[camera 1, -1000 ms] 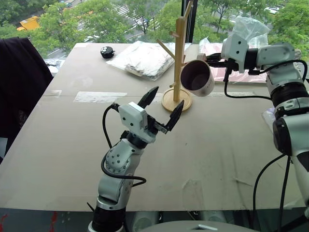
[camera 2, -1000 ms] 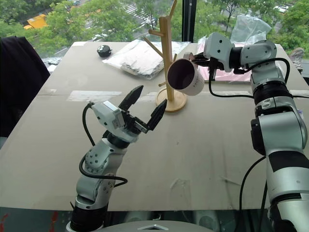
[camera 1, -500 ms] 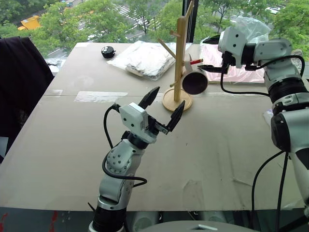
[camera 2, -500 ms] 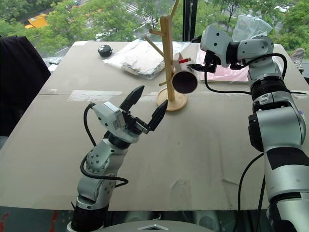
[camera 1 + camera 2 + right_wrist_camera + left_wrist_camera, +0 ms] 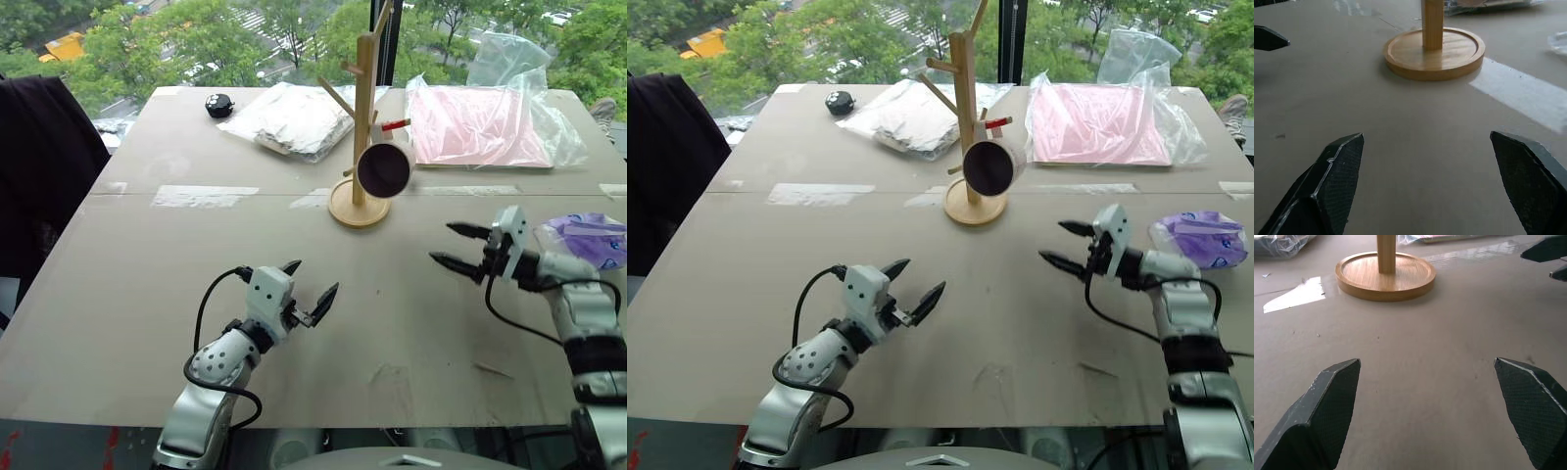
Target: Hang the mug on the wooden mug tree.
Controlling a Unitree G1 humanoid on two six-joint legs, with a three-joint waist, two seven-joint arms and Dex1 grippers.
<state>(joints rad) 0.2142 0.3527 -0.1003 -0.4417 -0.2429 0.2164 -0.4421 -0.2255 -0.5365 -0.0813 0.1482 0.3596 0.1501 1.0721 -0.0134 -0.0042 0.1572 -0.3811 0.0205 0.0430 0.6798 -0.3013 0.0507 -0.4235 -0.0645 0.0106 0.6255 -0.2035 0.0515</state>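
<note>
The mug (image 5: 383, 168) hangs off a peg of the wooden mug tree (image 5: 363, 108), probably by its handle, so both tools, left (image 5: 306, 296) and right (image 5: 457, 247), sit released low over the surface (image 5: 137, 245).

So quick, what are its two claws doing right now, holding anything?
Left gripper: jaws open, holding nothing.
Right gripper: jaws open, holding nothing; the mug hangs on the wooden mug tree.
</note>
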